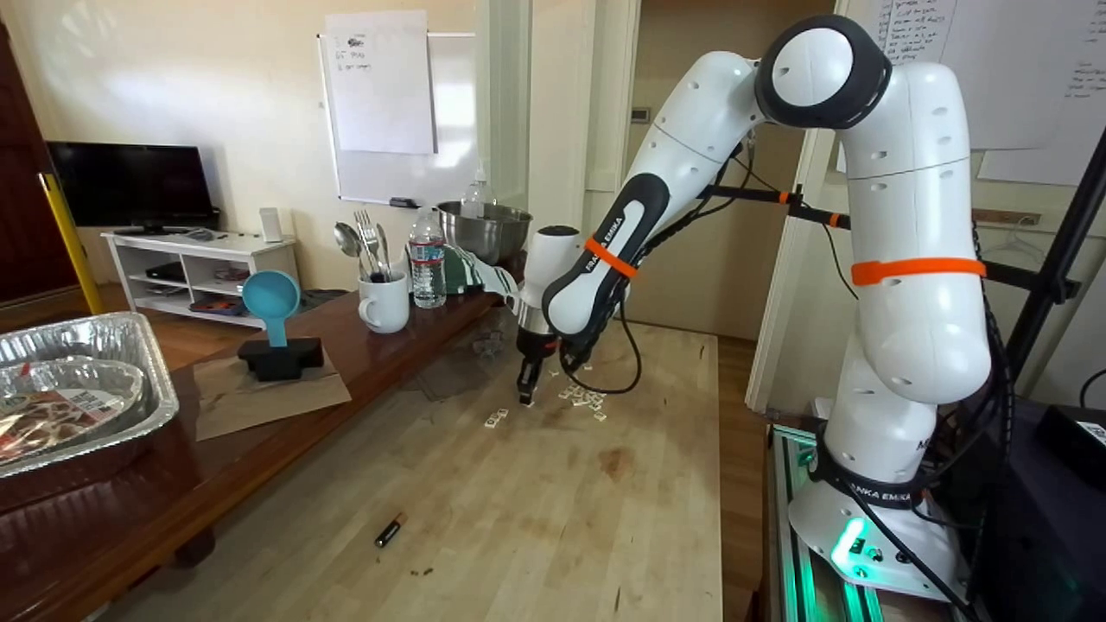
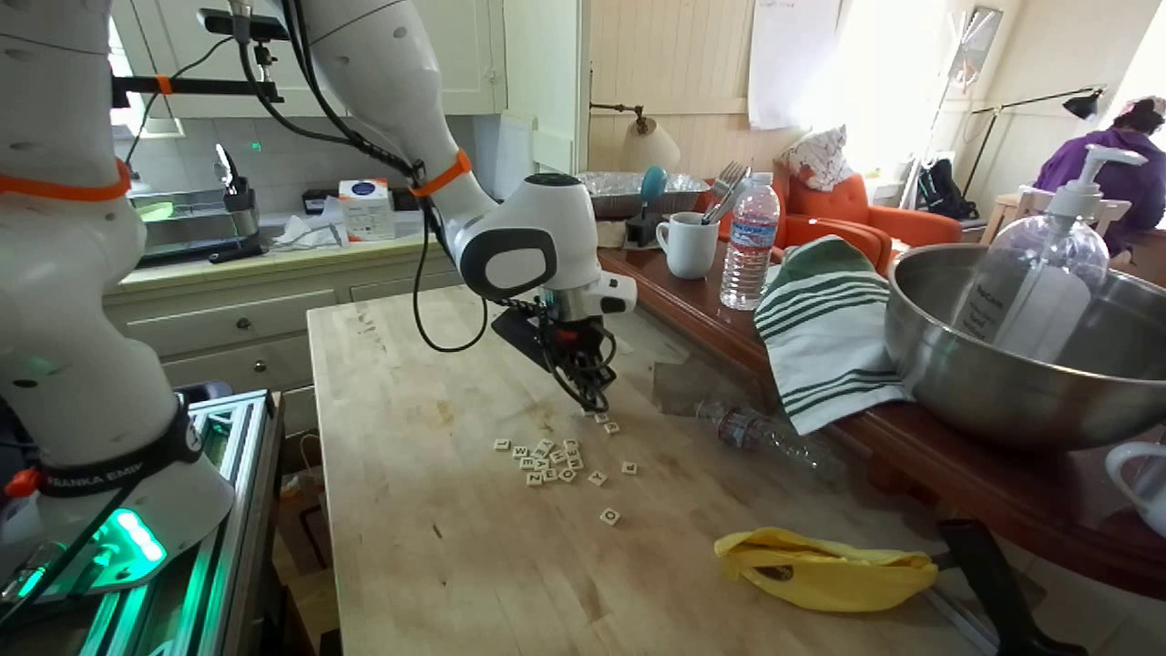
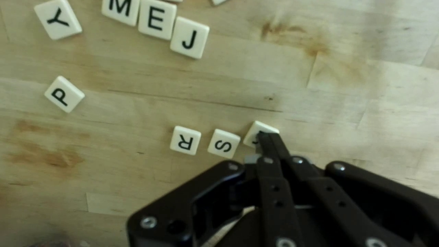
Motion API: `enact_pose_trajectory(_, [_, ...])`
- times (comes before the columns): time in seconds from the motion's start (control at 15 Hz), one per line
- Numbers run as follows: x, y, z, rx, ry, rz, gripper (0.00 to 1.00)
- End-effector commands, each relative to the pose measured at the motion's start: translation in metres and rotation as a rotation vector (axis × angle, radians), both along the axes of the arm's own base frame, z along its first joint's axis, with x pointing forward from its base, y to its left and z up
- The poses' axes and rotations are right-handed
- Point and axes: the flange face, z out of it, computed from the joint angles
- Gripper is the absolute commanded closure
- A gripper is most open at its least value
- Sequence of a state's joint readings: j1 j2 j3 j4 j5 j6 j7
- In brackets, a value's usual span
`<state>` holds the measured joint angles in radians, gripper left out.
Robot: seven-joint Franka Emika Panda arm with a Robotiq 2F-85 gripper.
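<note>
Overlapping a cream, black-lettered tile [image 3: 256,131], the clenched tool [image 3: 269,136] is partly hiding it; tile P [image 3: 224,143] is lying at wrist-view nine o'clock.

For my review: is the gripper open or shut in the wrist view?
The gripper is shut: its fingers lie side by side with no visible gap, their tips partly hiding a letter tile beside the S tile.

Daylight bleaches the window [image 2: 879,82] in an exterior view.
</note>
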<state>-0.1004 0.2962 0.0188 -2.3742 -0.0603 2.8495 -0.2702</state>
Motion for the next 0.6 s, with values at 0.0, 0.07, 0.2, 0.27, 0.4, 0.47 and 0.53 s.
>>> enact_pose_trajectory(0.0, [0.0082,0.0047,-0.0123,-0.001,-0.013,0.077,1.00])
enact_pose_trajectory(0.07, [0.0092,0.0064,-0.0123,-0.001,-0.015,0.097,1.00])
enact_pose_trajectory(0.2, [0.0111,0.0090,-0.0129,-0.004,-0.017,0.135,1.00])
enact_pose_trajectory(0.27, [0.0116,0.0101,-0.0130,-0.005,-0.018,0.149,1.00])
enact_pose_trajectory(0.4, [0.0124,0.0120,-0.0130,-0.006,-0.026,0.172,1.00])
enact_pose_trajectory(0.47, [0.0126,0.0132,-0.0133,-0.006,-0.032,0.184,1.00])
enact_pose_trajectory(0.53, [0.0129,0.0139,-0.0136,-0.006,-0.035,0.191,1.00])
